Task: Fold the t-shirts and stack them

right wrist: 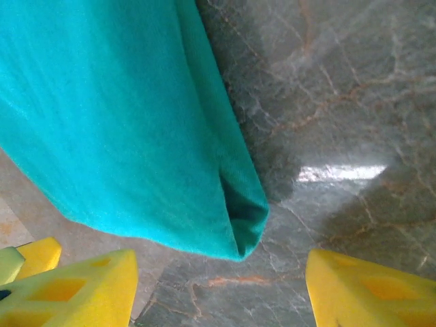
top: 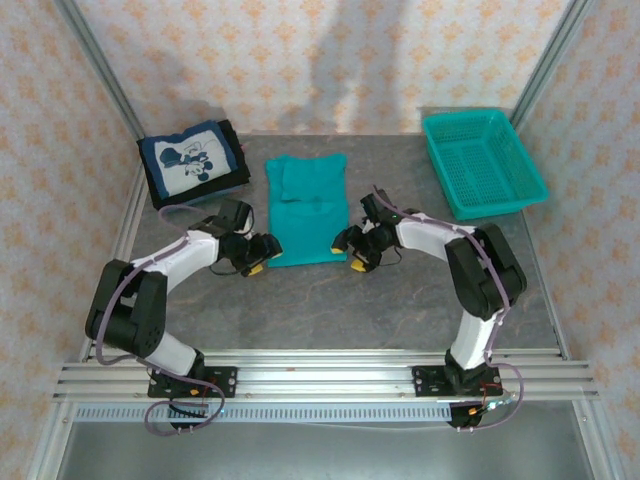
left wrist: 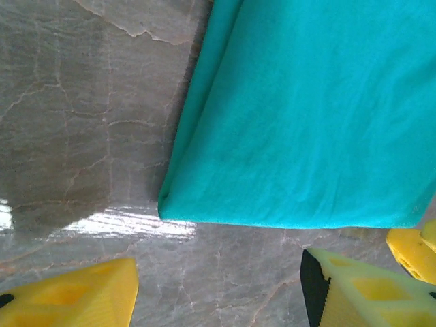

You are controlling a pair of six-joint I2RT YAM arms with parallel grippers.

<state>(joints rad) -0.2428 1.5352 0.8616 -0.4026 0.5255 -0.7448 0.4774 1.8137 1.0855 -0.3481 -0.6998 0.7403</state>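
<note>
My left pincer [left wrist: 218, 293] and right pincer [right wrist: 221, 286] hang open, empty. The teal t-shirt [top: 308, 210] has its corners just ahead; I'd pinch all layers evenly.

Cream wallpaper [top: 320, 50] with an orange flower print at 9, 12 and 3 o'clock. Grey marbled table [top: 330, 300] in the middle. Slanted metal posts [top: 100, 70] at 11 and 1 o'clock. Aluminium rails [top: 320, 375] across 6 o'clock. Soft shadows on the far wall. Bright glare [left wrist: 136, 225] on the tabletop.

1 teal tee [top: 306, 205], 1 navy tee [top: 190, 162], 1 basket [top: 483, 160], 2 arms: L [top: 175, 255], R [top: 440, 235]
</note>
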